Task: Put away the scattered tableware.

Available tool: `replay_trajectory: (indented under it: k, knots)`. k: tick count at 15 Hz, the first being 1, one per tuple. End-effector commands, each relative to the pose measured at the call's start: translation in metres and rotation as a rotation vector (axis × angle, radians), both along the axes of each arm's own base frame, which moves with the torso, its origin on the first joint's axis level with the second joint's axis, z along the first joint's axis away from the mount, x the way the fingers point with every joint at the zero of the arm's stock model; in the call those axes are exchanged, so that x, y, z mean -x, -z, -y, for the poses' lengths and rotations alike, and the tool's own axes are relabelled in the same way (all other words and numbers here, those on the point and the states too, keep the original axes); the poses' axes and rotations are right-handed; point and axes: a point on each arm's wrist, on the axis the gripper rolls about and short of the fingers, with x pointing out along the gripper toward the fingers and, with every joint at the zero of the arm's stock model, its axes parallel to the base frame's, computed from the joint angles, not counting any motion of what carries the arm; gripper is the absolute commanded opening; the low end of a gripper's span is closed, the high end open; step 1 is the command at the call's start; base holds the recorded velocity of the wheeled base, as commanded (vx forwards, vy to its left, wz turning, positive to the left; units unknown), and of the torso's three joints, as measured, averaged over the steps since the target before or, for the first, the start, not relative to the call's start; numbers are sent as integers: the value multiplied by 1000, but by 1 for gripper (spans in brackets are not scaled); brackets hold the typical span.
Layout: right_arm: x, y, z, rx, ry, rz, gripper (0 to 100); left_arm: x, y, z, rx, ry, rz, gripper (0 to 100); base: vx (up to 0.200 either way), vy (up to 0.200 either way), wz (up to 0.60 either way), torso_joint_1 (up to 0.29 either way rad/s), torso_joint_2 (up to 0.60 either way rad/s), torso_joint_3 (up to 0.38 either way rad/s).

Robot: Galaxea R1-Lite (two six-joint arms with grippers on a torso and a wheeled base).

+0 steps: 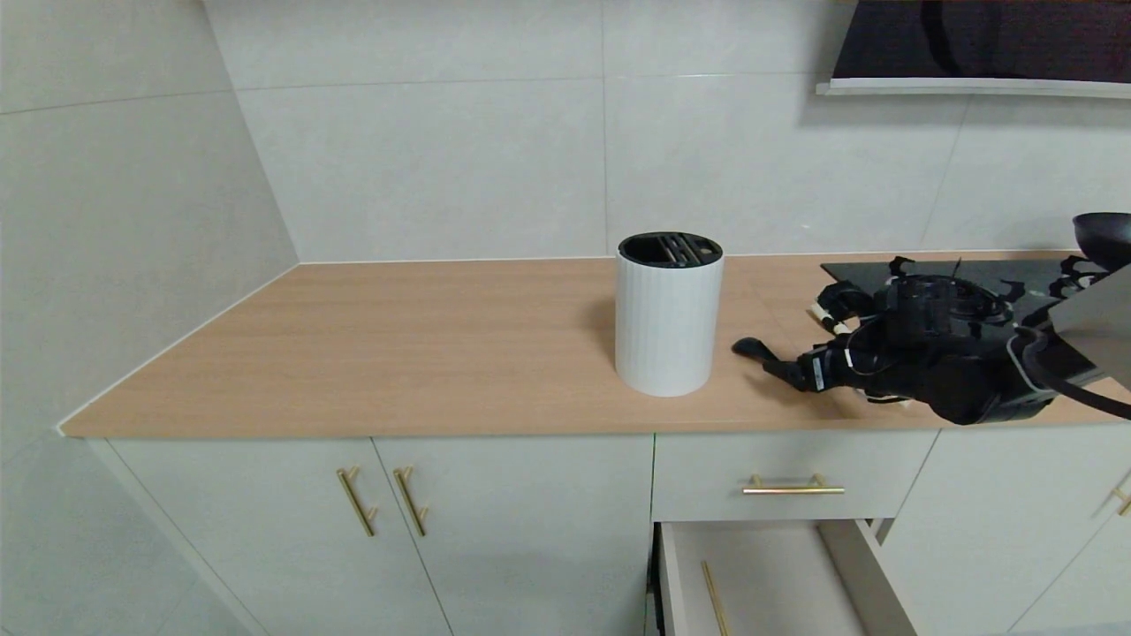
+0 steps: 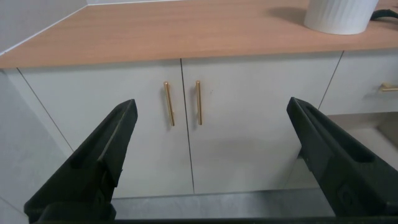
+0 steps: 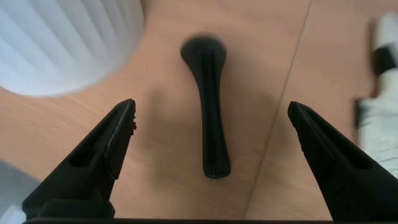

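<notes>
While the right arm lies low over the wooden counter (image 1: 398, 353), the right end effector (image 3: 211, 106) is spread wide with nothing in its grip. Between its two dark fingers (image 3: 99, 155) a black utensil (image 3: 210, 124) lies flat on the wood, its rounded end nearer the white ribbed holder (image 1: 667, 322) and its narrow end pointing back toward the wrist. As far as I can tell, neither finger touches it. The holder stands upright just beside the utensil, on the robot's left of it, and has a black slotted top. On the other side of the arm a black hob (image 1: 853, 269) is set into the counter, with a dark pot (image 1: 1104, 237) at its back edge. The left end effector (image 2: 211, 106) hangs in front of the cabinet doors (image 2: 249, 143), below counter height. It is also wide open and holds nothing, and two gold handles (image 2: 169, 102) show between its fingers. Beneath the right arm a closed drawer (image 1: 793, 468) sits above a lower drawer (image 1: 769, 565) that is pulled out.
</notes>
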Motion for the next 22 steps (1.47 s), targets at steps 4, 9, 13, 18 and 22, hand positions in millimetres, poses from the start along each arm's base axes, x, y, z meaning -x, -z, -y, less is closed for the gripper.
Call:
replay_trajectory:
  k: [4,9,13,18,22]
  knots:
    - [-4,19,-3,4,-7,-42,100,0,0,0,0,-1,0,100,0,0,0,0,0,0]
    - [-10,29,-3,5,-2,-56,100,0,0,0,0,0,0,100,0,0,0,0,0,0]
    - [-11,28,-3,3,-2,-52,0,0,0,0,0,0,-2,100,0,0,0,0,0,0]
    - [-10,24,-3,3,-2,-44,0,0,0,0,0,0,0,100,0,0,0,0,0,0]
    - [-8,19,-3,-3,3,-47,0,0,0,0,0,0,0,100,0,0,0,0,0,0]
